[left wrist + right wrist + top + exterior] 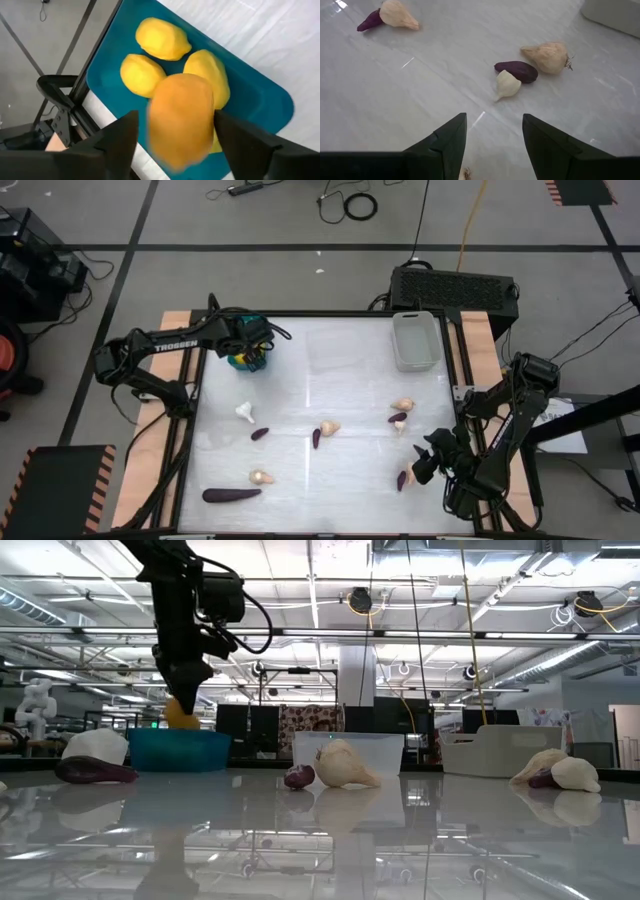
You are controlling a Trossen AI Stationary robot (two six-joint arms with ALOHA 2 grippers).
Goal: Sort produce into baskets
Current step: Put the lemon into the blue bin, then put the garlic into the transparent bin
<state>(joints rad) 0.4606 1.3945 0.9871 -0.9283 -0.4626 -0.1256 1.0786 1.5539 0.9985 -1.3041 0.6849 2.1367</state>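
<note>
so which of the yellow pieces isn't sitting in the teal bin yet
The orange-yellow oval between the left arm's fingers, blurred and hanging above the teal bin. The other yellow ones already lie on the bin's floor.

Orange oval (181, 713) (blurred) above teal bin (180, 750)

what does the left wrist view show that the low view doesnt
Only the left wrist view: four yellow ovals lying inside the teal bin, with the orange oval between the left gripper's open jaws. Only the low view: cream bulbs and purple pieces on the table, plus the white-grey bin. Both: the teal bin and the orange oval above it.
</note>
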